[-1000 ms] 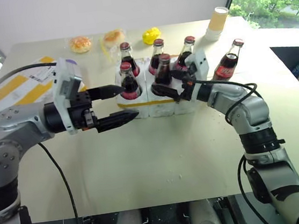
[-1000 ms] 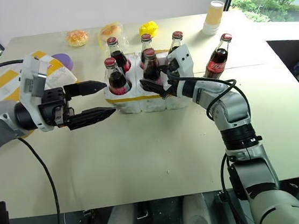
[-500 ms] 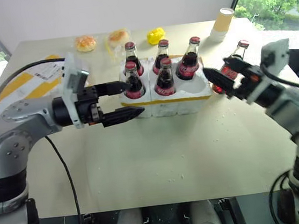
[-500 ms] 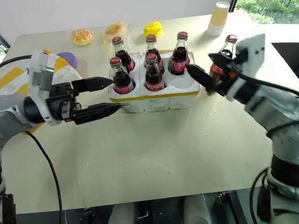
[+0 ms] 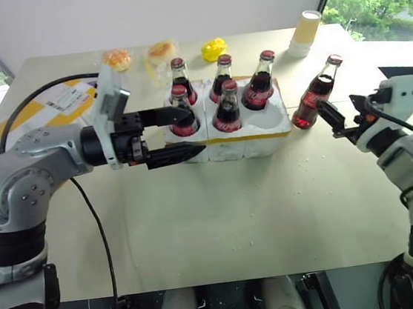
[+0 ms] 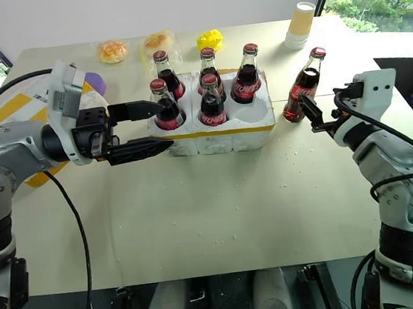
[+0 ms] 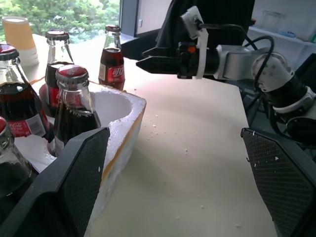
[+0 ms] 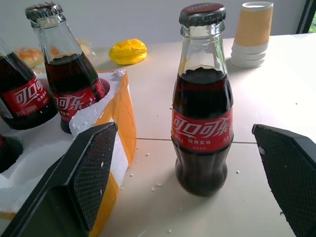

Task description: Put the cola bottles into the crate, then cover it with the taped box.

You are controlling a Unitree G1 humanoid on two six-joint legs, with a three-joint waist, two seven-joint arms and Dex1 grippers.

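Five cola bottles (image 5: 227,104) are standing in the crate (image 5: 228,135), which is sitting at the upper centre of the frame on the worktop (image 5: 229,219); the well at its front right corner is holding nothing. The sixth bottle (image 5: 317,94) is standing upright on the worktop just to the right of the crate, apart from it.

A second ago the right claw (image 5: 339,119) was reaching over the crate's front right corner, among the bottles. Now it is sitting well to the right, at the mid-right of the frame, its fingers spread and pinching nothing. In its wrist view the sixth bottle is standing between the two spread fingers (image 8: 74,182) but a little beyond them, touching neither.

The left claw (image 5: 178,133) is hovering at the crate's left end much as before, also spread and empty, its upper finger level with the front left bottle and its lower finger in the air in front of and above the crate's front left corner.

The taped box (image 5: 34,114) is lying at the left edge of the worktop, partly hidden behind the left arm. A stack of paper cups (image 5: 304,32) is standing at the upper right, and two buns (image 5: 116,58) and a yellow object (image 5: 213,49) are lying along the far edge.
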